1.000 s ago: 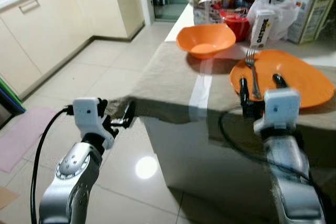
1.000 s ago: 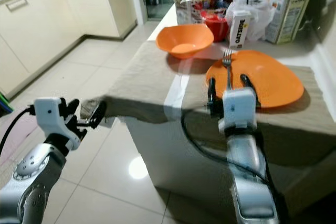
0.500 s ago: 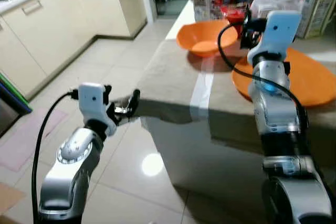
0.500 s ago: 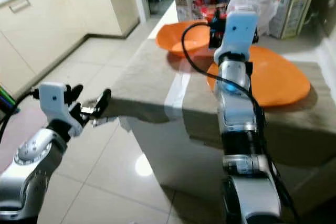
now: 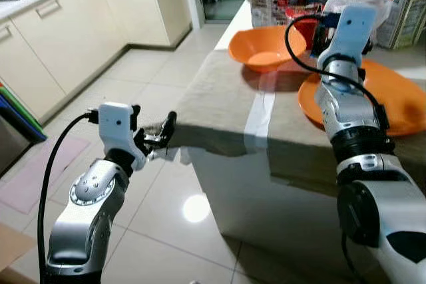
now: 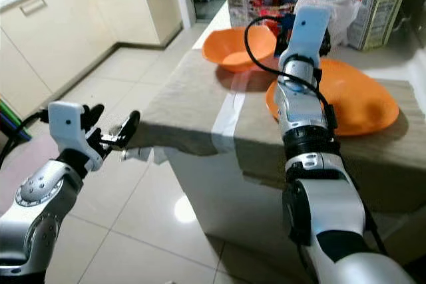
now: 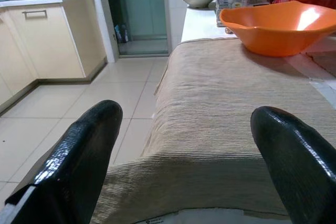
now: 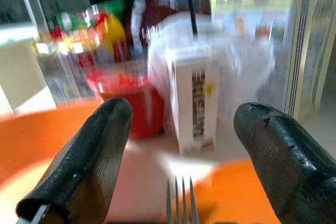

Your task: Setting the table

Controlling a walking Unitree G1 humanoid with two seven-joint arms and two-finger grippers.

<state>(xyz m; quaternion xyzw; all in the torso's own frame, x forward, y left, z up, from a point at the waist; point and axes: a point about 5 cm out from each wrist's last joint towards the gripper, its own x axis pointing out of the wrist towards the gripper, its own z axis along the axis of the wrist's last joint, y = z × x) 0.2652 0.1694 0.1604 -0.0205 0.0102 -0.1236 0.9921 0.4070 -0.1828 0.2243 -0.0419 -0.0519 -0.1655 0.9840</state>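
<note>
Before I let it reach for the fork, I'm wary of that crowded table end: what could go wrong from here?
1. The right gripper, fingers open, hovers over the fork on the orange plate; the wrist view is blurred, so a grab could miss.
2. The small white carton and red bowl stand just beyond and could be knocked.
3. The left gripper sits at the tablecloth edge and might snag it.

one orange bowl [image 5: 266,46], one orange plate [image 5: 393,98], one fork [image 8: 181,203], one red container [image 8: 125,106], perhaps two cartons [image 6: 379,4], blurred.
</note>
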